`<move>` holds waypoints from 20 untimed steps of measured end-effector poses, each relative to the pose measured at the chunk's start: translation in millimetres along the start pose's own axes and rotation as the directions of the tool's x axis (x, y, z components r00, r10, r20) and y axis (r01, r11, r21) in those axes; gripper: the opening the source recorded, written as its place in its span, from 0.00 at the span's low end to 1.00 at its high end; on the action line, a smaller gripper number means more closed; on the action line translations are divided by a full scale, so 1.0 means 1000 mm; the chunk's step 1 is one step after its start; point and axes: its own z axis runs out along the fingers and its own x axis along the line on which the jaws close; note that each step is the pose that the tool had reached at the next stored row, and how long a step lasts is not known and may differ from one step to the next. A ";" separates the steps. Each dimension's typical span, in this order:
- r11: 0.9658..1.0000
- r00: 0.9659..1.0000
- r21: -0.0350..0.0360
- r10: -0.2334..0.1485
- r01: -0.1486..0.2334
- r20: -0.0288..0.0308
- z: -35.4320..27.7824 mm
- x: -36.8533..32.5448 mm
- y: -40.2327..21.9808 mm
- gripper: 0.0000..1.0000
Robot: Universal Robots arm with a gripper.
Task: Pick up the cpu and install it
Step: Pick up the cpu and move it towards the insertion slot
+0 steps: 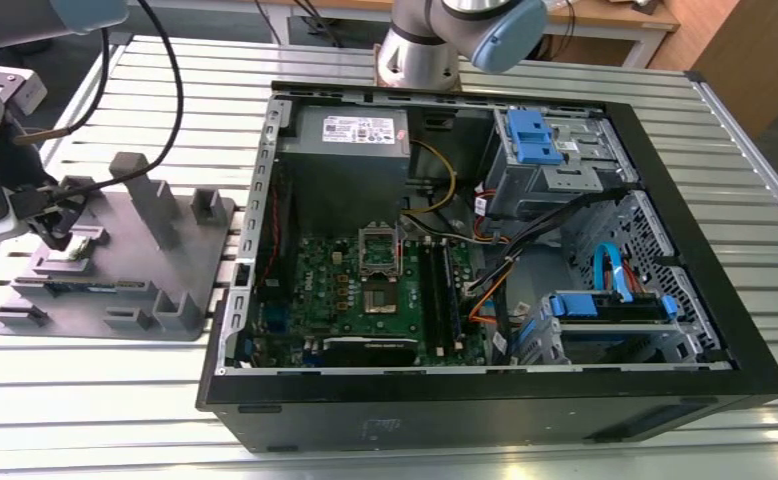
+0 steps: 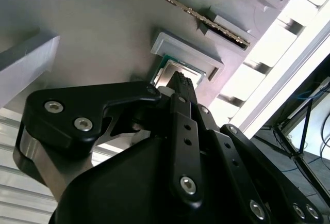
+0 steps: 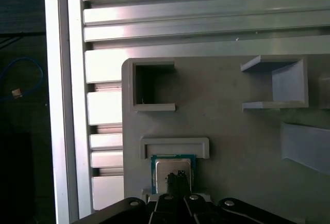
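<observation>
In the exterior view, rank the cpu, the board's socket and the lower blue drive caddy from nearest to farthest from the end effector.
1. cpu: in the grey holder, right at the end effector.
2. socket: on the green board, mid-picture.
3. lower blue caddy: at the exterior view's right, farthest.

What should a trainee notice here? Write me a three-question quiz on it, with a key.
1. Fill in: the grey holder stands on the exterior view's ____ of the computer case.
2. True or false: the cpu already sits in the socket of the green circuit board.
3. The gripper is nearest to: A the socket; B the cpu; C the computer case.
Key: 1 left; 2 false, it lies in the holder's recess; 3 B.
</observation>
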 end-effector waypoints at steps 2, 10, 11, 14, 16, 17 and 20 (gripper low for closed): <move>1.000 1.000 0.000 0.000 0.000 0.000 0.0004 0.0000 0.0000 0.11; 1.000 1.000 0.005 0.000 0.000 0.010 0.0031 0.0006 0.0000 0.11; 1.000 1.000 0.006 0.000 0.000 0.010 0.0032 0.0006 0.0000 0.11; 1.000 1.000 0.006 0.000 0.000 0.010 0.0037 0.0006 0.0003 0.11; 1.000 1.000 0.006 0.000 0.000 0.010 0.0044 0.0008 0.0014 0.11; 1.000 1.000 0.007 0.000 0.000 0.010 0.0047 0.0008 0.0023 0.11; 1.000 1.000 0.009 0.000 0.000 0.011 0.0059 0.0008 0.0035 0.11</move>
